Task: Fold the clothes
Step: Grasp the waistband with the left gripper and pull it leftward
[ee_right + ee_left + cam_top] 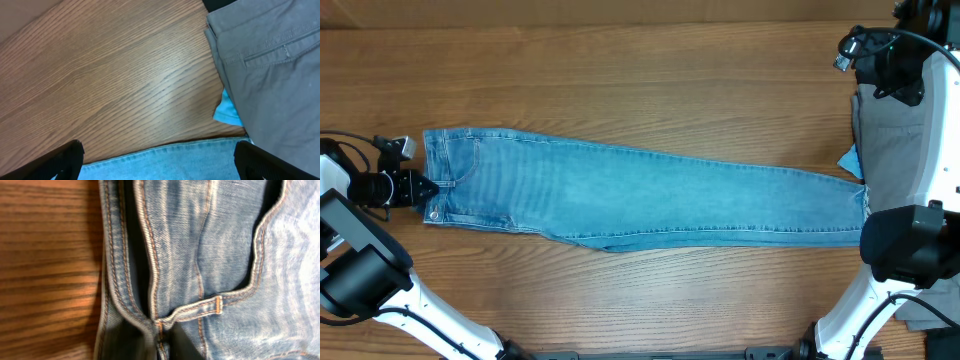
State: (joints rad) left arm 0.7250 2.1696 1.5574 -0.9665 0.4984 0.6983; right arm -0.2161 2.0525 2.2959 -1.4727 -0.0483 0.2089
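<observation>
Jeans (640, 200), halved lengthwise, flat on worktop (620, 80). Left tool (415, 187) at waistband (115, 280), grip closing; right tool (160, 167) spread, empty. Advised: pinch both layers, fold squarely hemward.

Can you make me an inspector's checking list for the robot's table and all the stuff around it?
Surface: wooden table, brown grain.
Job's things: jeans laid out long, waist left, hems right; grey shorts partly under the right arm.
Clutter: small light-blue cloth poking out beside the shorts.
Pincers: left pincer at the jeans' waistband, nearly shut; right pincer open over the hem end, holding nothing.
Cables: black cables on both arms, off the clothes.
Surroundings: nothing seen.
</observation>
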